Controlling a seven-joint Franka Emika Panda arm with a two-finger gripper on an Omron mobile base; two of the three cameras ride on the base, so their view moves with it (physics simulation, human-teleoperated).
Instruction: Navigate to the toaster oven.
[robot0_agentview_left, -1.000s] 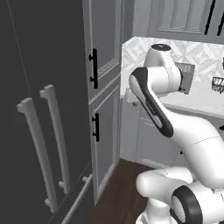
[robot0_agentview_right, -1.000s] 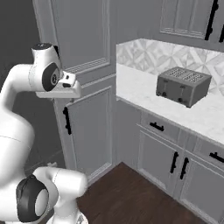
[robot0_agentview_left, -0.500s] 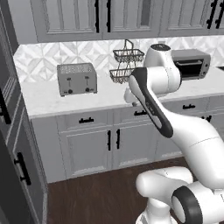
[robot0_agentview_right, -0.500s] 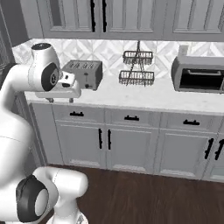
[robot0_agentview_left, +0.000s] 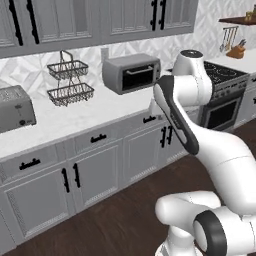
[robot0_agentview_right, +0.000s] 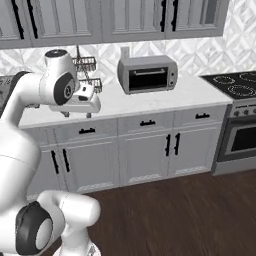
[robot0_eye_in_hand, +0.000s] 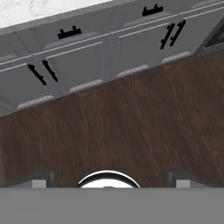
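On counter, toaster oven (robot0_agentview_right: 148, 74) door shut, wire basket (robot0_agentview_left: 70, 79) empty; jaws open.

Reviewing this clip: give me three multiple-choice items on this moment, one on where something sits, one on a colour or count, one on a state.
1. Where is the toaster oven?
A. on the stove
B. on the counter, right of the wire basket
C. on the floor

2. How many tiers has the wire basket?
A. two
B. four
C. one

3. The toaster oven's door is:
A. open
B. missing
C. closed

Answers: B, it stands on the counter between basket and stove; A, two stacked tiers show; C, the glass door sits flush with its handle up.
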